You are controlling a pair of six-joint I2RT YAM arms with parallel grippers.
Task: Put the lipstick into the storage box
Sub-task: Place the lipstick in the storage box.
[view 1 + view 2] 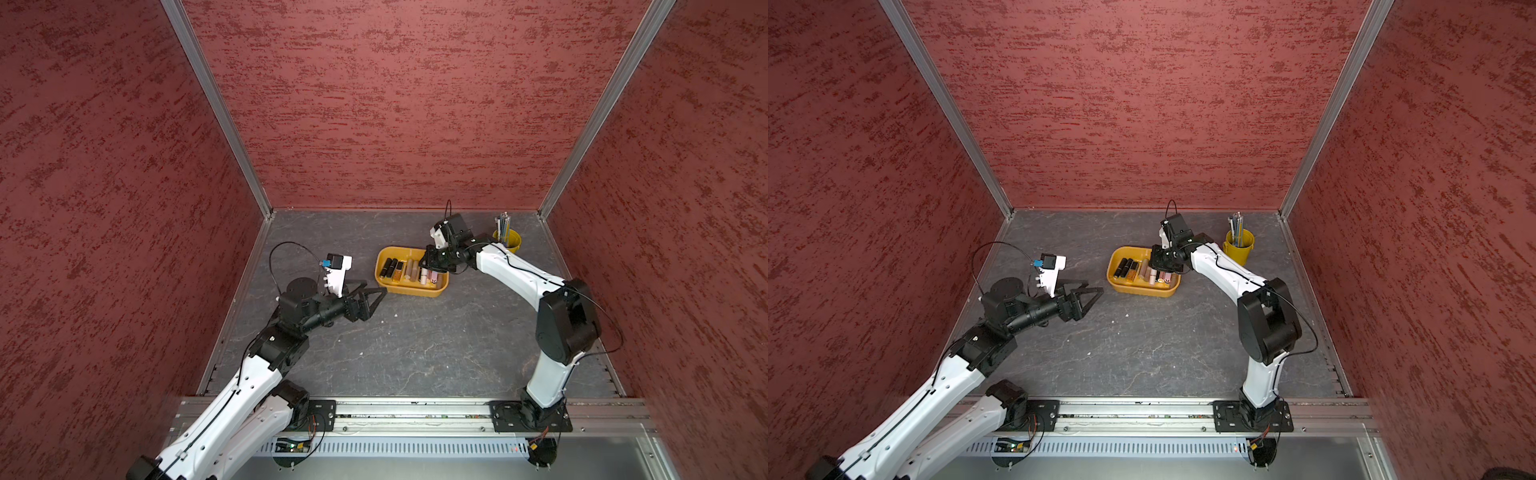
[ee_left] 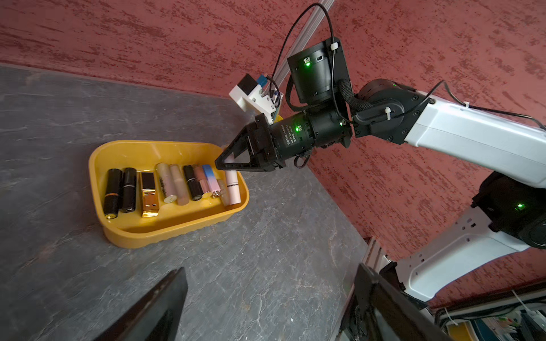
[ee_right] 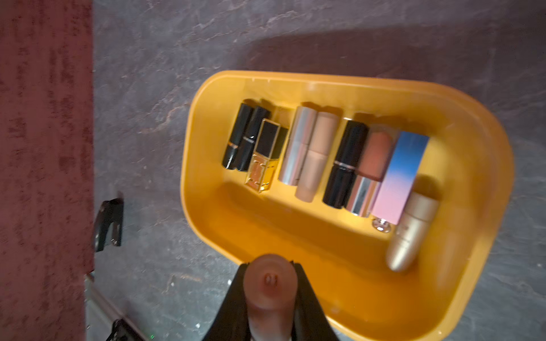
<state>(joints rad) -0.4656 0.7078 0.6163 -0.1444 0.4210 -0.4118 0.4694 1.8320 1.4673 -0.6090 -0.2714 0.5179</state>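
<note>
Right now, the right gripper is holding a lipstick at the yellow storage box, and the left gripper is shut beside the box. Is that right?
Not quite. The left gripper is open, not shut: the left wrist view shows its fingers spread wide apart. The rest stands: the right gripper is holding a lipstick at the storage box, and the left gripper is beside the box.

Lipsticks (image 1: 411, 270) in storage box (image 1: 411, 292) — cup (image 1: 510, 242) behind.

One storage box (image 2: 165, 227). Nine lipsticks (image 3: 348, 165) lying in it: three round black, one square black-gold, five pale or coloured. One more lipstick (image 3: 270, 283) in right gripper (image 3: 270, 267). One pen cup (image 1: 513, 243); pens (image 1: 503, 224) too bunched to count.
</note>
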